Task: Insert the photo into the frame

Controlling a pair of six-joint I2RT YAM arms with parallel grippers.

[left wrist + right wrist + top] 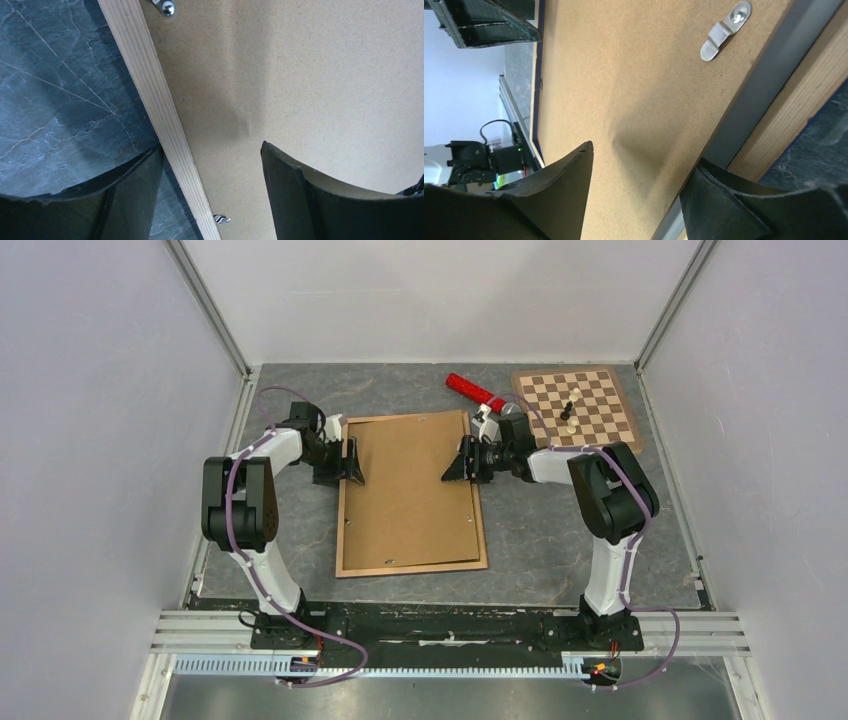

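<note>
**Fingers spread at both long edges of the frame**

Black fingers (125,200) fill the bottom of each wrist view, and in both they stand apart with nothing clamped between them. Left gripper (212,147) straddles the frame's (160,100) pale wood strip: one finger hangs over the dark marbled table (60,90), the other over the brown board (325,75). Whether either tip touches the surface cannot be told. Right gripper (644,155) is likewise released, one finger over the board, the other over a grey strip just inside the wood edge.

From above, the frame lies flat in the middle of the table, back face up, with the board set inside its rim. Small metal clips (725,31) sit at the board's edge (one at the top of the left wrist view too). The two grippers face each other across it, left at the left long edge, right at the right long edge, both near the far end.

Beyond the right arm lies a chessboard (590,425) carrying three pieces (570,412), one dark and two light. A red cylinder (474,391) rests just beside its left corner.
</note>
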